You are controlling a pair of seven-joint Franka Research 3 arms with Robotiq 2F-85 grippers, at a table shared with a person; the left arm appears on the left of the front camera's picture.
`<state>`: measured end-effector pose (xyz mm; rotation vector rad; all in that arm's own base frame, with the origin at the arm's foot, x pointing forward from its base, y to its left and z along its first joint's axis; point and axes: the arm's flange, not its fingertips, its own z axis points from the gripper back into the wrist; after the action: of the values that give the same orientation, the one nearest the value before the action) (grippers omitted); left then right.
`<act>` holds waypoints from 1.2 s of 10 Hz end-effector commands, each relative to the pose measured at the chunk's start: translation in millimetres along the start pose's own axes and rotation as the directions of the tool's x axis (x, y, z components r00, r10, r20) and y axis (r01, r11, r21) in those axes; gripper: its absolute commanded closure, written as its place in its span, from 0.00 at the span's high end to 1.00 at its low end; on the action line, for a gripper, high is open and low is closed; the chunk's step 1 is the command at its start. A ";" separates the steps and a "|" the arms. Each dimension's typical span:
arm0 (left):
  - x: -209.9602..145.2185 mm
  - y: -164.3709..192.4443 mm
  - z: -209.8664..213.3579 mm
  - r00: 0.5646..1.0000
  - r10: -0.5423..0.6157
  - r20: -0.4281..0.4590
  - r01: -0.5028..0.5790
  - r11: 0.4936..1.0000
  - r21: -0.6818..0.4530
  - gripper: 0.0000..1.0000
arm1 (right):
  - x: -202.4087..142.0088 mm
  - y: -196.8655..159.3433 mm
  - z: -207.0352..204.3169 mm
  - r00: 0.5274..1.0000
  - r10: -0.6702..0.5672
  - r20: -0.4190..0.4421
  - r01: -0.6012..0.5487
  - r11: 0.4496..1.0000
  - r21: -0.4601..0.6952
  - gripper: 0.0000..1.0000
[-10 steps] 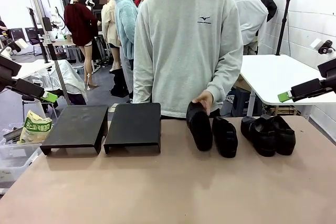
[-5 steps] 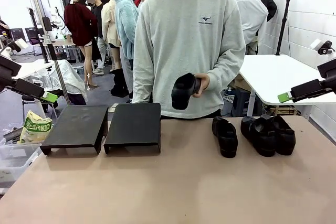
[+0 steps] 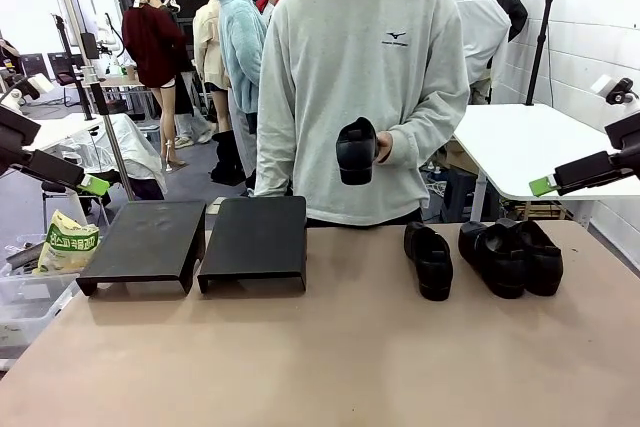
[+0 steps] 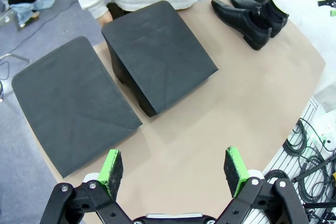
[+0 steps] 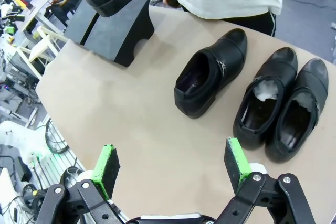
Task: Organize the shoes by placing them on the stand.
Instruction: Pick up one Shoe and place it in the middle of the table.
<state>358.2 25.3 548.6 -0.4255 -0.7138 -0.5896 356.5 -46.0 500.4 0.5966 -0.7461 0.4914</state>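
Since a second ago the person's hand (image 3: 383, 147) has lifted one shoe (image 3: 356, 152) off the table (image 3: 300, 367) and now holds it at chest height, clear of everything else. The tan table fills the lower half of the front view, and the person (image 3: 360, 67), in a pale grey sweatshirt, stands at its far edge. On my left half of the table sit two flat black stands side by side near the far edge: the outer stand (image 3: 140, 242) and the inner stand (image 3: 255, 237), close together but apart. On my right half, three shoes rest on the table with toes pointing toward the person: a single shoe (image 3: 428, 259) nearest the middle, and just beside it a pair of shoes (image 3: 510, 255) lying against each other, with white stuffing showing inside them in my right wrist view. My left gripper (image 4: 173, 163) hangs above the table's near edge, looking down on the stands, green pads spread wide and holding nothing. My right gripper (image 5: 170, 163) hangs above the table's near side, short of the three resting shoes, spread just as wide and likewise empty.
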 end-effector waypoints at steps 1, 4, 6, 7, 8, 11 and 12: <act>-2.0 1.5 0.8 1.000 -0.022 0.002 0.022 1.000 -0.011 1.00 | 5.1 6.0 3.3 1.000 0.017 -0.001 -0.017 1.000 -0.001 1.00; -2.0 1.5 0.8 1.000 -0.022 0.002 0.022 1.000 -0.011 1.00 | 29.2 9.8 7.3 1.000 0.016 -0.020 -0.017 0.999 -0.051 1.00; -2.0 1.5 0.8 1.000 -0.022 0.002 0.022 1.000 -0.011 1.00 | 68.3 3.7 -12.3 0.990 0.008 -0.143 -0.018 0.997 -0.072 1.00; -2.0 1.5 0.8 1.000 -0.022 0.002 0.022 1.000 -0.011 1.00 | 91.1 -8.3 -32.5 0.978 -0.022 -0.209 0.008 0.997 -0.071 1.00; -2.0 1.5 0.8 1.000 -0.022 0.002 0.022 1.000 -0.011 1.00 | 105.6 -20.2 -54.9 0.956 -0.076 -0.282 0.071 0.997 -0.027 1.00; -2.0 1.5 0.8 1.000 -0.022 0.002 0.022 1.000 -0.011 1.00 | 112.2 -36.6 -125.1 0.855 -0.164 -0.491 0.052 0.971 -0.235 1.00; -2.0 1.5 0.8 1.000 -0.022 0.002 0.022 1.000 -0.011 1.00 | 107.9 -41.1 -142.1 0.837 -0.179 -0.517 0.053 0.967 -0.249 1.00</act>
<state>357.9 24.4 548.8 -0.4235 -0.7126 -0.5918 516.3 33.5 473.7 0.3143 -0.2709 0.4298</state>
